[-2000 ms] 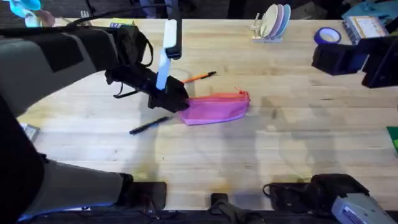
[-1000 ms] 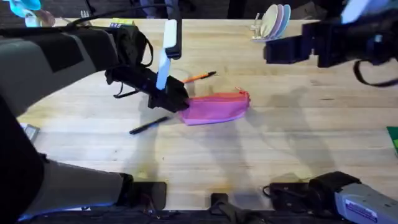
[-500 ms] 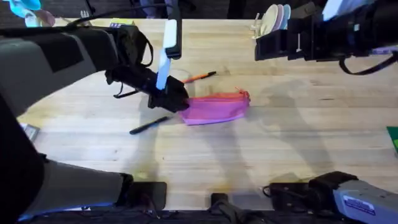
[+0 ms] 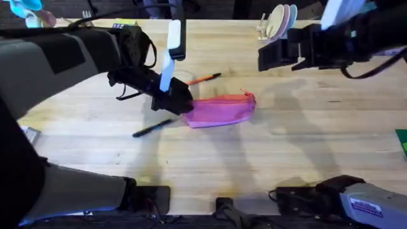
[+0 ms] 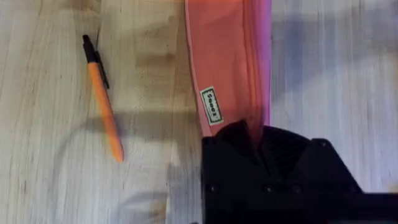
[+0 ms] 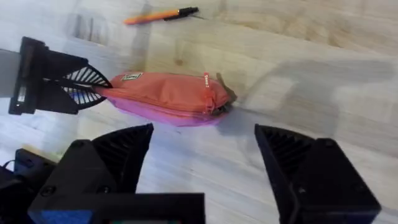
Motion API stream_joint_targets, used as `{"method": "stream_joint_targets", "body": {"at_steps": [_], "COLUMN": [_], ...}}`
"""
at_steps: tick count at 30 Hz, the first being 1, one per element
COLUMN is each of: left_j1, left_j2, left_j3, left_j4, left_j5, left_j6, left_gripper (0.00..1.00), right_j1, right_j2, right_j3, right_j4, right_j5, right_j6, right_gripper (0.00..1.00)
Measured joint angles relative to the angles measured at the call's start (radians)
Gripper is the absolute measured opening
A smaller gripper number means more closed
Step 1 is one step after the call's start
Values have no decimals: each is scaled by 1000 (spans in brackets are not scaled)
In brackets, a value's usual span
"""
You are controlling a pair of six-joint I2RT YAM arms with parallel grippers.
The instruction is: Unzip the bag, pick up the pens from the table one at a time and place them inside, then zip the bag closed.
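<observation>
The pink bag (image 4: 220, 109) lies flat near the middle of the table (image 4: 286, 159), its zipper's red pull tab (image 4: 247, 95) at the right end. My left gripper (image 4: 181, 105) is shut on the bag's left end; the left wrist view shows its black fingers (image 5: 230, 140) clamped over the pink fabric (image 5: 224, 62). Behind the bag lies the orange pen (image 4: 203, 78) (image 5: 103, 109), and the dark pen (image 4: 152, 128) lies at its front left. High behind the bag's right end, my right gripper (image 4: 270, 57) (image 6: 204, 134) hovers open and holds nothing, with the bag (image 6: 165, 93) below.
A rack of plates (image 4: 280, 22) stands at the table's far edge, close behind the right arm. A green object (image 4: 403, 141) sits at the right edge and a small grey item (image 4: 28, 133) at the left edge. Bare wood spreads in front of the bag.
The right arm has swung in from the far right to above and behind the bag's right end. The left gripper, bag and both pens have stayed put.
</observation>
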Motion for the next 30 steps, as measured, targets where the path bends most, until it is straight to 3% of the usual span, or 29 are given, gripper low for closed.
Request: {"method": "stream_joint_targets", "body": {"at_steps": [30], "left_j1": [0], "left_j2": [0], "left_j3": [0], "left_j4": [7], "left_j5": [-1], "left_j6": [0], "left_gripper": [43], "right_j1": [68], "right_j2": [345], "right_j3": [0], "right_j4": [48], "right_j5": [0], "right_j6": [-39], "right_gripper": [997]}}
